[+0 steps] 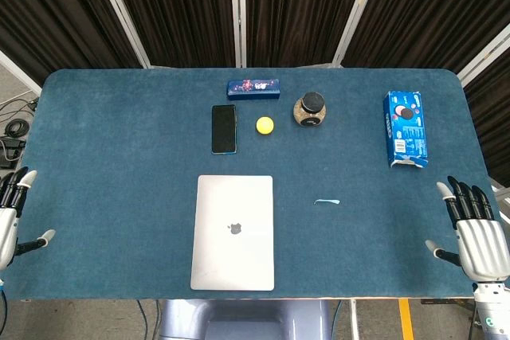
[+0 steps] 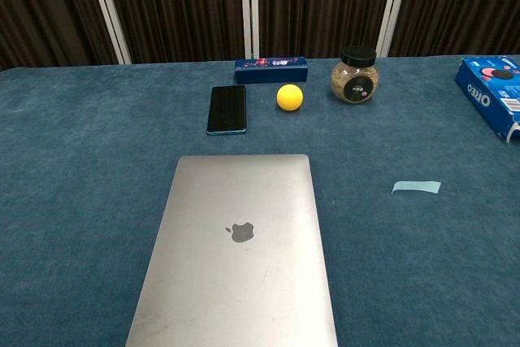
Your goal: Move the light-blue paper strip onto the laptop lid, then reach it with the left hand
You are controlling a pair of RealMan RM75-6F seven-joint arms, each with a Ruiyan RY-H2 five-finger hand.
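Both hands, left (image 1: 9,220) and right (image 1: 476,232), wait spread and empty; pinching the flat light-blue paper strip (image 1: 326,201) needs fingertip care before the closed laptop (image 1: 233,232).

Wide worktop (image 1: 119,157) covered in dark teal-blue felt, rounded at the far corners. Lying directly on it: closed silver laptop (image 1: 233,232) near the front edge at centre; small light-blue paper strip (image 1: 326,201) just to its right, apart from the lid. Further back, black smartphone (image 1: 224,128) flat, yellow ball (image 1: 264,125) beside it, dark-blue rectangular box (image 1: 254,87) behind both, round glass jar with black lid (image 1: 310,110) to the right. Blue Oreo biscuit box (image 1: 406,128) well apart, toward the right edge.
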